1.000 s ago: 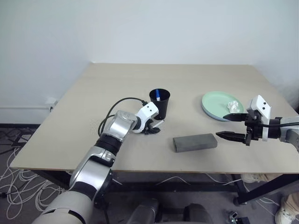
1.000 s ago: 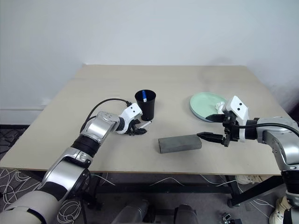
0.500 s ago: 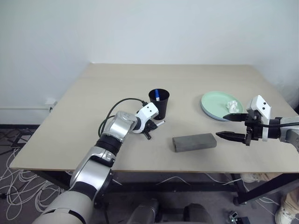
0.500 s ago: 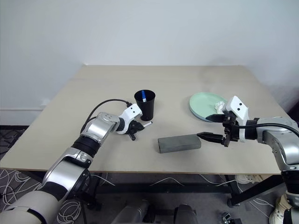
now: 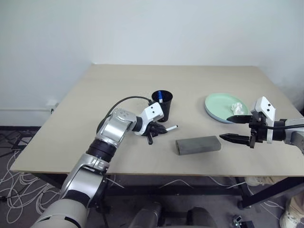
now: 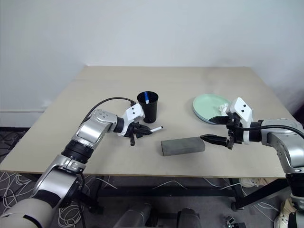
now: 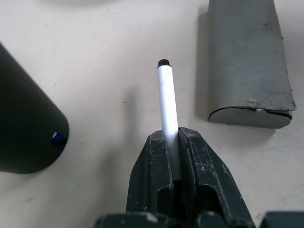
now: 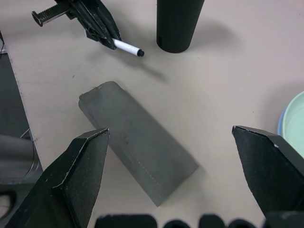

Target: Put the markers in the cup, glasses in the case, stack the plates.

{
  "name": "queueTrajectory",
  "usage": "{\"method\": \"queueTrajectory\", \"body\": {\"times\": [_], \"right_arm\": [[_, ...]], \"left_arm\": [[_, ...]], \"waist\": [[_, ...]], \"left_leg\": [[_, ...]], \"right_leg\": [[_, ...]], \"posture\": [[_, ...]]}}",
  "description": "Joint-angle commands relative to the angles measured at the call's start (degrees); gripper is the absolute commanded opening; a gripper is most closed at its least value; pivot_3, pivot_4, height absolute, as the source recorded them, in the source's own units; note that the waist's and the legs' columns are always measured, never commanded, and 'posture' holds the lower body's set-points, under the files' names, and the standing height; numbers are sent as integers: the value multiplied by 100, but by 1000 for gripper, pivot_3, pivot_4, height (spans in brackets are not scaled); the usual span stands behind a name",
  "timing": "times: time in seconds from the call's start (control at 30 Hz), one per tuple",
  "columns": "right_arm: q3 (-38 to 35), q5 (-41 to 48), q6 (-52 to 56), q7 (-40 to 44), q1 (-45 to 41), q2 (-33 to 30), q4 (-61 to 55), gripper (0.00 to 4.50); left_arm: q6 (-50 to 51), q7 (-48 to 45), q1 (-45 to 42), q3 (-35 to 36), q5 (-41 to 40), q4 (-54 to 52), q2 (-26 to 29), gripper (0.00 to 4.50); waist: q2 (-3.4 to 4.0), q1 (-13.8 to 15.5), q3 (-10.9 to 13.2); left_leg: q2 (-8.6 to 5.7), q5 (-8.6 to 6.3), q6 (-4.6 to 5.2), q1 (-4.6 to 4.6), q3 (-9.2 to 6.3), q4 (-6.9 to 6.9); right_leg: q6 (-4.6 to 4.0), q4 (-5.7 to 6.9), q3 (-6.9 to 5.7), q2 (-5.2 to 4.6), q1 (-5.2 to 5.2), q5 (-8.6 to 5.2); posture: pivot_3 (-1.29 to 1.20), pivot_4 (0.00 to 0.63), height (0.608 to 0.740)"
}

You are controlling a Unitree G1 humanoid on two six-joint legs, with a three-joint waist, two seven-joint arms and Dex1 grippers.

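My left gripper (image 5: 154, 131) is shut on a white-barrelled marker (image 5: 169, 128), held just above the table in front of the black cup (image 5: 162, 105). The marker's free end (image 7: 164, 63) points toward the grey case (image 5: 198, 145), which lies closed. A blue-capped marker (image 5: 160, 98) stands inside the cup. My right gripper (image 5: 225, 128) hangs open to the right of the case, with nothing between its fingers. The mint green plate (image 5: 219, 107) sits at the back right with a crumpled white tissue (image 5: 236, 106) on it. The glasses are out of view.
The wooden table (image 5: 142, 80) has its front edge close below the case. A black cable (image 5: 124, 100) loops over my left forearm. White cords lie on the floor at the left (image 5: 14, 190).
My left gripper has shut on the marker beside the cup and lifted it off the table, drawing back a little. The right arm has not moved.
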Motion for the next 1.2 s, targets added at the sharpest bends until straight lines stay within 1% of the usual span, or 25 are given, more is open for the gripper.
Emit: {"method": "queueTrajectory", "body": {"times": [0.03,0.07,0.13,0.2,0.27,0.33,0.4,0.5,0.67,0.83,0.97,1.2], "right_arm": [[-147,32,-43,35,-134,-44,-65,4500],[-147,32,-43,35,-133,-43,-67,4500],[-146,31,-43,36,-134,-43,-67,4500],[-143,25,-48,36,-146,-41,-51,4500],[-149,22,-50,33,-153,-43,-46,4500],[-156,23,-49,31,-149,-45,-50,4500],[-163,25,-48,25,-133,-45,-65,4500],[-166,29,-42,13,-128,-38,-79,4500],[-171,40,-35,-7,-108,-24,-118,4500],[-183,56,-31,-15,-74,-30,-152,4500],[-187,60,-29,-17,-65,-32,-162,4500],[-187,61,-29,-17,-65,-32,-162,4500]], "left_arm": [[354,-191,-676,997,-1153,-709,-269,48],[414,-176,-770,1122,-1299,-751,-314,48],[463,-117,-798,1143,-1356,-753,-314,48],[211,323,-1195,1405,-1327,-192,-481,48],[88,707,-1637,1794,-1479,307,-688,48],[-8,836,-1842,1987,-1595,532,-790,48],[-291,1074,-2023,2136,-1583,941,-875,48],[-1064,1635,-2265,2347,-1411,1844,-1011,48],[-2064,2070,-2379,2281,-1049,2906,-1064,48],[-2528,2252,-2443,2368,-948,3581,-1131,48],[-2725,2298,-2495,2384,-924,3840,-1143,48],[-2819,2285,-2540,2394,-914,3964,-1144,48]], "waist": [[-2,4,3],[-4,9,4],[-2,4,2],[8,2,-4],[7,2,-3],[5,1,-2],[5,2,-2],[4,4,-2],[-1,4,1],[-6,4,3],[-7,4,3],[-7,4,3]], "left_leg": [[0,0,0,-5,-3,0],[0,0,0,-9,-4,3],[0,0,0,-11,-7,5],[0,0,0,7,-1,4],[0,0,0,12,-1,3],[0,0,0,12,-3,3],[0,0,0,9,-3,3],[0,0,0,9,-3,7],[-3,0,0,7,-2,10],[-4,0,1,1,-2,14],[-4,0,1,-1,-2,15],[-4,0,1,-1,-3,15]], "right_leg": [[-1,2,-1,0,-6,0],[0,2,-1,1,-10,0],[0,-1,-8,-1,-4,0],[2,-8,-4,-2,12,-1],[4,-7,-3,-1,15,-2],[4,-5,-4,0,12,-1],[5,-5,-3,0,8,-1],[5,-6,-4,0,12,-1],[6,-9,-4,-2,14,0],[6,-9,-5,-2,11,0],[7,-9,-7,-2,11,0],[7,-9,-9,-3,12,0]], "posture": [[0,0,692],[0,0,692],[0,0,692],[0,0,692],[0,0,692],[0,0,692],[0,0,692],[0,0,692],[0,0,692],[0,0,692],[0,0,692],[0,0,692]]}}
